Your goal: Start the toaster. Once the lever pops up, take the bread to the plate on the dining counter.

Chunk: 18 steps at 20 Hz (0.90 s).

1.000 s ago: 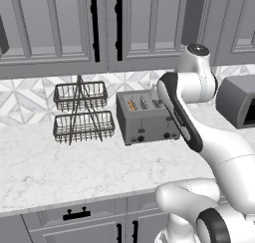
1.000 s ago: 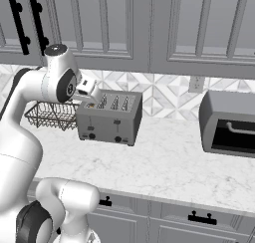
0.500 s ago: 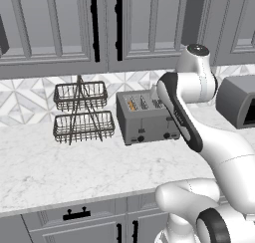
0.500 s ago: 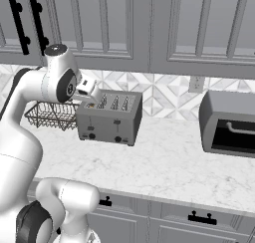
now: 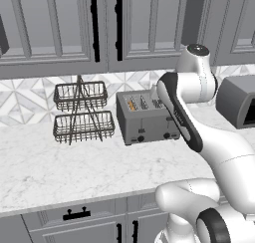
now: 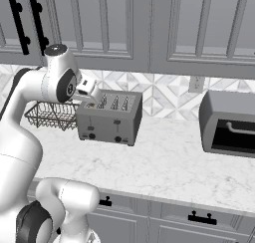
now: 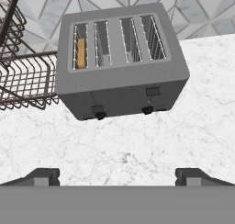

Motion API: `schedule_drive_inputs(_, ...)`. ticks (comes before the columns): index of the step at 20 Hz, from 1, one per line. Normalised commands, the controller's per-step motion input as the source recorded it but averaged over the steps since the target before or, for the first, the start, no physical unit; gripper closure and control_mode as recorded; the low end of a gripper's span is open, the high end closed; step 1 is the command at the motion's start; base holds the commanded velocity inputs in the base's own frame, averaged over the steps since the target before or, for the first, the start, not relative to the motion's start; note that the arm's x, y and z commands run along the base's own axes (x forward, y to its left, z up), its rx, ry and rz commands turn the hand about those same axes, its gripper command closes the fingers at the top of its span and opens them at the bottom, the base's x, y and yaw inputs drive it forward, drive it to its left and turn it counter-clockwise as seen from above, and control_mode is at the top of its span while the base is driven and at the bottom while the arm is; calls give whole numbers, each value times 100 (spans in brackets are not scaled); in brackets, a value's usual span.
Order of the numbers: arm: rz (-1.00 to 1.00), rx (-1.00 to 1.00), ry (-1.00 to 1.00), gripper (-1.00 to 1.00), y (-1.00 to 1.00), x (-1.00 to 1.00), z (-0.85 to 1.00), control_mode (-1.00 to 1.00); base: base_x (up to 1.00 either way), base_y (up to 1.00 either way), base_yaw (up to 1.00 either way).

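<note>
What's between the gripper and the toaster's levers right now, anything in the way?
Nothing visible is. In the hand view the open gripper looks down at the toaster over bare marble counter. The wire basket rack stands off to one side of the toaster, clear of its front.

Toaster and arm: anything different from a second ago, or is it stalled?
Nothing has visibly changed. The arm holds the same pose above the toaster, the gripper is open and empty, and the bread sits in the same end slot beside the wire basket.
</note>
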Motion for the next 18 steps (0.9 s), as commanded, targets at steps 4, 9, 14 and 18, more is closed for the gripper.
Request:
schedule_drive_inputs(4, 0, 0, 0, -100, 0, 0, 0, -100, 0, 0, 0)
schedule_drive_inputs(9, 0, 0, 0, -100, 0, 0, 0, -100, 0, 0, 0)
schedule_drive_inputs(14, 0, 0, 0, -100, 0, 0, 0, -100, 0, 0, 0)
schedule_drive_inputs(18, 0, 0, 0, -100, 0, 0, 0, -100, 0, 0, 0)
